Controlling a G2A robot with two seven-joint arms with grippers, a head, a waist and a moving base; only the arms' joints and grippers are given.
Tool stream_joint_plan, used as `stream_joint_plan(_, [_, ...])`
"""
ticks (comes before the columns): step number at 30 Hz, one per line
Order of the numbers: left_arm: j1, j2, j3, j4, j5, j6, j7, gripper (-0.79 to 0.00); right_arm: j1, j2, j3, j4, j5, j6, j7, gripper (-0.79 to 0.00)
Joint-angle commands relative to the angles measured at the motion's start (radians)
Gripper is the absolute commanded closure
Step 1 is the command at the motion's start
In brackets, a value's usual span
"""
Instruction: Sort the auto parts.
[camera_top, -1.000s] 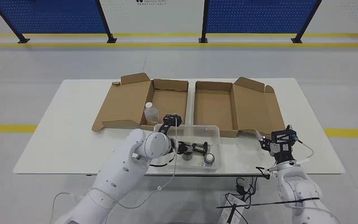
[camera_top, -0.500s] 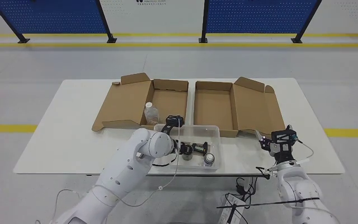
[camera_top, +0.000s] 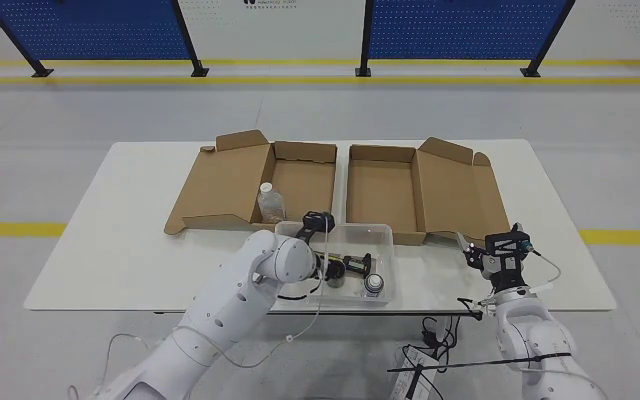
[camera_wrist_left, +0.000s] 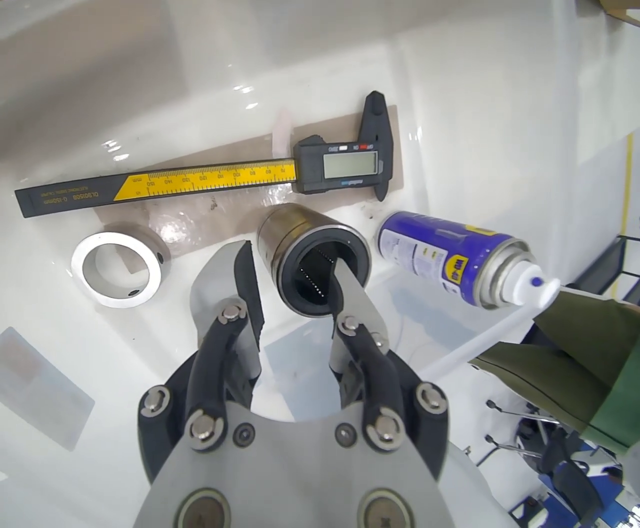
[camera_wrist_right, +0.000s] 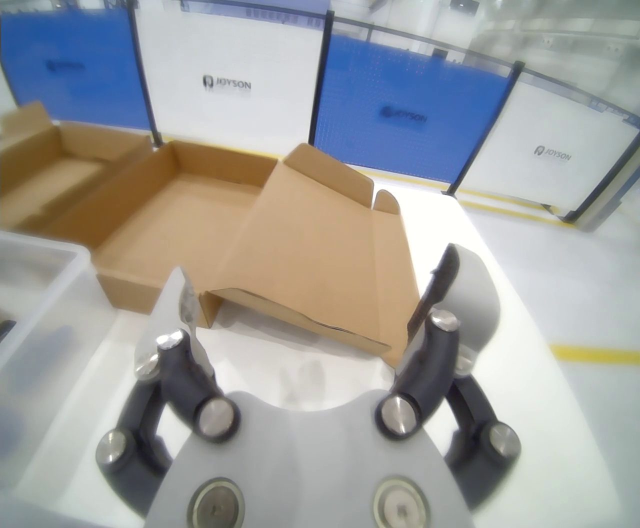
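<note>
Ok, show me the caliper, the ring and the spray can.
Caliper (camera_wrist_left: 200, 180): left wrist view, on its yellow scale.
Ring (camera_wrist_left: 79, 265): left wrist view, on its flat metal rim.
Spray can (camera_wrist_left: 435, 255): left wrist view, on its blue body.

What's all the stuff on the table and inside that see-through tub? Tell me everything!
table: 1, white, under everything
cardboard boxes: 2, brown, open, side by side on the table's far half
bottle: 1, clear with a white cap, in the left box
bin: 1, clear plastic, at the table's near edge
caliper: 1, black and yellow, lying in the bin
ring: 1, silver, in the bin beside the caliper
bearing: 1, steel with black ends, on its side in the bin
spray can: 1, blue, lying next to the bearing
left tool: 1, grey and black, open, one finger inside the bearing, one outside
right tool: 1, grey and black, open, over the table's right near corner
</note>
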Motion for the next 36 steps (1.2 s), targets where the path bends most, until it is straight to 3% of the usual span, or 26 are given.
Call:
stream_joint_plan(1, [-0.001, -0.001, 0.003, 0.005, -0.001, -0.001, 0.001, -0.345, 0.000, 0.000, 0.000, 0.000, 0.000, 0.000, 0.000, -0.785])
stream_joint_plan(30, [-0.003, -0.013, 0.030, 0.046, 0.001, 0.000, 0.005, -0.351, 0.000, 0.000, 0.000, 0.000, 0.000, 0.000, 0.000, -0.785])
stream_joint_plan(33, [-0.002, -0.013, 0.030, 0.045, 0.004, -0.001, 0.006, -0.271, 0.000, 0.000, 0.000, 0.000, 0.000, 0.000, 0.000, -0.785])
stream_joint_plan(35, [-0.003, -0.013, 0.030, 0.043, 0.008, -0.004, 0.007, -0.058, 0.000, 0.000, 0.000, 0.000, 0.000, 0.000, 0.000, -0.785])
stream_joint_plan(36, [-0.003, -0.013, 0.029, 0.042, 0.008, -0.005, 0.007, 0.000, 0.000, 0.000, 0.000, 0.000, 0.000, 0.000, 0.000, -0.785])
